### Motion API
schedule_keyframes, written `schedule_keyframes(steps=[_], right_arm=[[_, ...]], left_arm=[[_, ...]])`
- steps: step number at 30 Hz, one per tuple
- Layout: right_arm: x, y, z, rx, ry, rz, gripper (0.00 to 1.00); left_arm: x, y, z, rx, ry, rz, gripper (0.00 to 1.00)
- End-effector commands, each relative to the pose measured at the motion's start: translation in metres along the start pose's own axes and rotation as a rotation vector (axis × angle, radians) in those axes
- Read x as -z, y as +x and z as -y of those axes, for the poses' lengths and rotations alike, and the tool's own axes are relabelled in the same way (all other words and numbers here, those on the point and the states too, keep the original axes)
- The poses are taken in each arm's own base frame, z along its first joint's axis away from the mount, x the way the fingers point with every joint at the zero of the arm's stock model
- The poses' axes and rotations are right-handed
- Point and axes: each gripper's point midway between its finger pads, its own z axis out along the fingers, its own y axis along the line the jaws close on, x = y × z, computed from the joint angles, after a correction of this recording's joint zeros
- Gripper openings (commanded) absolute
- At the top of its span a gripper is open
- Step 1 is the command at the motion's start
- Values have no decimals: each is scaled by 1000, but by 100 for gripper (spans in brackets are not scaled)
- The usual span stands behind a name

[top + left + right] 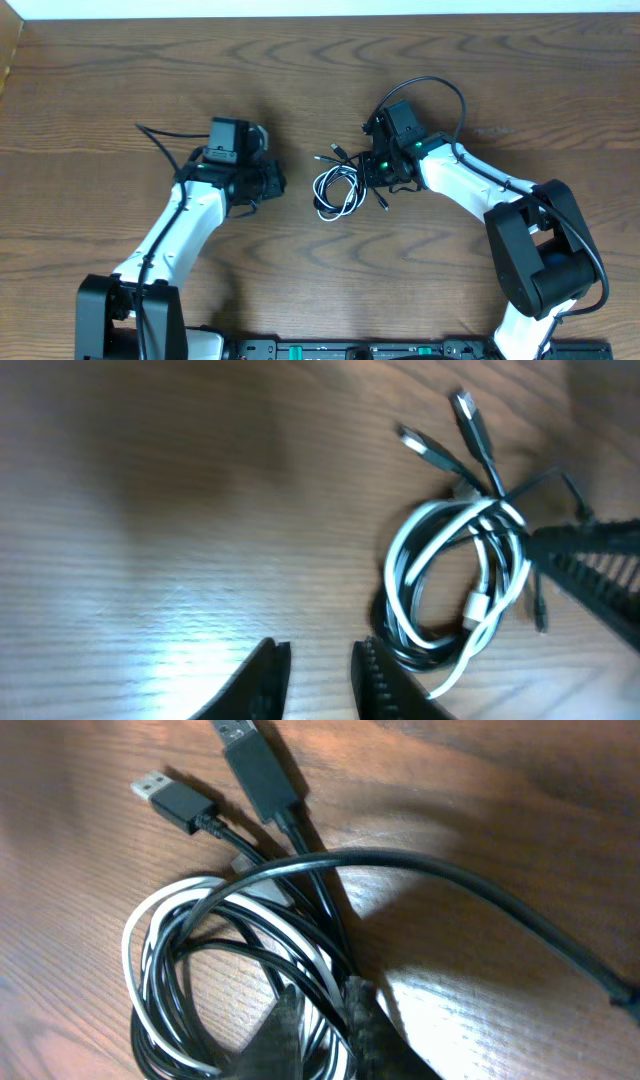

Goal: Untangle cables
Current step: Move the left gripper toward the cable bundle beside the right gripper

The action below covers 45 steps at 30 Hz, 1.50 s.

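Overhead view shows the big wooden table [100, 100] with the cables [337, 190] coiled on it. The left gripper [274, 186] sits just left of the coil, and the right gripper [370, 184] is at the coil's right edge. Only the right wrist view shows its fingers [375, 1035] squeezing white and black strands. Left wrist view shows the left fingers [265, 682] nearly together, with a small gap and nothing in it.

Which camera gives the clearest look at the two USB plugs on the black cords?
Right wrist: both USB plugs lie close up and sharp above the coiled cables, with the metal shells and housings distinct. Left wrist shows the plugs smaller and blurred. Overhead shows them only as tiny specks.
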Motion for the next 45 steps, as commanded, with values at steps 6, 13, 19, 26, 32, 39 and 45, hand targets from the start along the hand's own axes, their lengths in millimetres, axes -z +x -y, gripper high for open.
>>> schedule_keyframes(steps=[6, 13, 19, 26, 32, 39, 45], right_arm=[[0, 2, -9, -21, -14, -19, 23], [-4, 5, -20, 10, -25, -15, 29], [-6, 8, -23, 32, 4, -11, 33], [-6, 8, -22, 32, 4, -11, 37], [-6, 8, -22, 32, 5, -11, 41], [-6, 3, -18, 34, 33, 15, 61], [-6, -4, -13, 35, 56, 43, 66]], left_arm=[[-18, 21, 10, -31, -27, -66, 39], [-43, 32, 4, 85, -70, -117, 43], [-60, 35, 19, 77, -1, -142, 48], [-62, 29, 23, 85, 19, -119, 50], [-63, 40, 27, 80, 10, -150, 50], [-67, 48, 12, 175, -168, -102, 46], [-69, 48, 15, 164, -183, -85, 22]])
